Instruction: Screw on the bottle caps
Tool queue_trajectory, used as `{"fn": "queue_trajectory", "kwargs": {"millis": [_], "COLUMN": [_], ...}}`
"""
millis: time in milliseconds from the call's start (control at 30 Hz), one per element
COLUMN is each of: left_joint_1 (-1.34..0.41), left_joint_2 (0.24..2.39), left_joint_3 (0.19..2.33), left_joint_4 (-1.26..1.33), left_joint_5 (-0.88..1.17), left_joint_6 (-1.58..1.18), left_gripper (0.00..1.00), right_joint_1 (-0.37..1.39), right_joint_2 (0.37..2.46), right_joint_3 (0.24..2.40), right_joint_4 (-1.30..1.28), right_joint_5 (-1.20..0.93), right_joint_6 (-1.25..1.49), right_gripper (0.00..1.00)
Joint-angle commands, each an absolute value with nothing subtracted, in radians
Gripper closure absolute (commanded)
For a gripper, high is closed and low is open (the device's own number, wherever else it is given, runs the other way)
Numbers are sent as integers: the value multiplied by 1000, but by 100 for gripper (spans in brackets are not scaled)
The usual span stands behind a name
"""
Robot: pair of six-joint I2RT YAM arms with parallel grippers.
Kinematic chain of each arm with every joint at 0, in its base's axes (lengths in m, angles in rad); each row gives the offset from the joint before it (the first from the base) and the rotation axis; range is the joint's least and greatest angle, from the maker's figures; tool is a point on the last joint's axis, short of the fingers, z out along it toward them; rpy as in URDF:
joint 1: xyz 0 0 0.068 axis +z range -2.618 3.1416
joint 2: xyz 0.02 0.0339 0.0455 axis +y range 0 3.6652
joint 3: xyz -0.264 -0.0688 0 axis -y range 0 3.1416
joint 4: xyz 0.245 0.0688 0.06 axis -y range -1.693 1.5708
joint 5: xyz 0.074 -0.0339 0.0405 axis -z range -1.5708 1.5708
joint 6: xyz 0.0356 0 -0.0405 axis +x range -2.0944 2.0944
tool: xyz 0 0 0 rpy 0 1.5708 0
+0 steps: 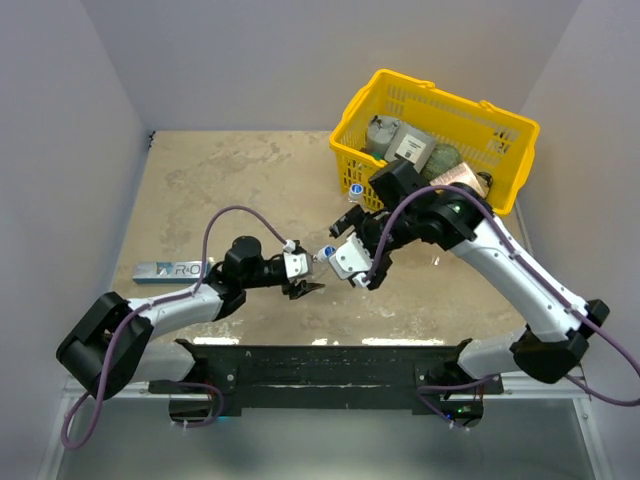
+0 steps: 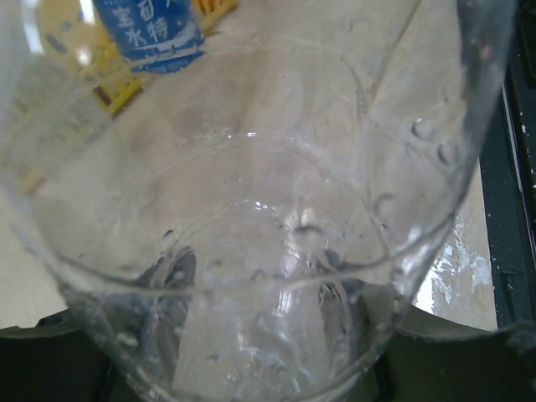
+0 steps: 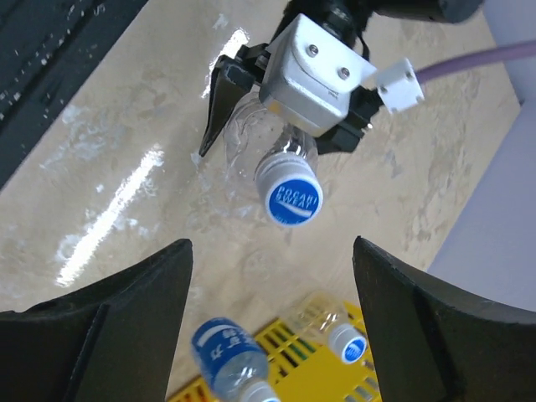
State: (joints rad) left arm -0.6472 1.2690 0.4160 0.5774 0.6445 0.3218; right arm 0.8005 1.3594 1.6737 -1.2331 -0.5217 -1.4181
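Observation:
A clear unlabelled bottle point(image 2: 251, 209) lies in my left gripper point(image 2: 255, 322), which is shut on its body; its dark fingers point(image 2: 167, 280) show through the plastic. In the right wrist view the bottle point(image 3: 251, 138) points at the camera with a blue cap point(image 3: 293, 199) sitting on its neck. My right gripper point(image 3: 270, 251) is open, its fingers apart on either side just short of the cap and not touching it. In the top view both grippers meet mid-table around the cap point(image 1: 327, 253). A blue-labelled bottle point(image 3: 224, 356) and another capped clear bottle point(image 3: 335, 331) stand by the basket.
A yellow basket point(image 1: 500, 125) with grey cans and jars stands at the back right. A flat blue-and-white packet point(image 1: 170, 270) lies at the left by my left arm. Walls close in the table at left, back and right.

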Motion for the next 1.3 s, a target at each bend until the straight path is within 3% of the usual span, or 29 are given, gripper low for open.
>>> {"fn": "queue_trajectory", "kwargs": {"millis": [0, 233, 900, 1000, 1267], "left_joint_1": [-641, -640, -640, -640, -638], "left_joint_2": [1290, 1315, 1325, 1327, 1321], "left_joint_3": [508, 563, 587, 591, 594], "left_joint_4": [459, 382, 376, 387, 475], "left_joint_5": [735, 752, 744, 742, 613], "left_joint_6": [452, 523, 518, 511, 411], "left_gripper": [100, 100, 100, 100, 100], "right_joint_1": [808, 808, 825, 825, 831], "right_joint_2": [1430, 1462, 1437, 1443, 1483], "right_joint_3": [1736, 1772, 1700, 1700, 1709], "right_joint_4": [-1351, -1419, -1419, -1419, -1419], "right_joint_5": [-575, -574, -520, -511, -482], "right_joint_6": [-1709, -1847, -1882, -1879, -1761], "right_gripper": [25, 34, 53, 60, 95]}}
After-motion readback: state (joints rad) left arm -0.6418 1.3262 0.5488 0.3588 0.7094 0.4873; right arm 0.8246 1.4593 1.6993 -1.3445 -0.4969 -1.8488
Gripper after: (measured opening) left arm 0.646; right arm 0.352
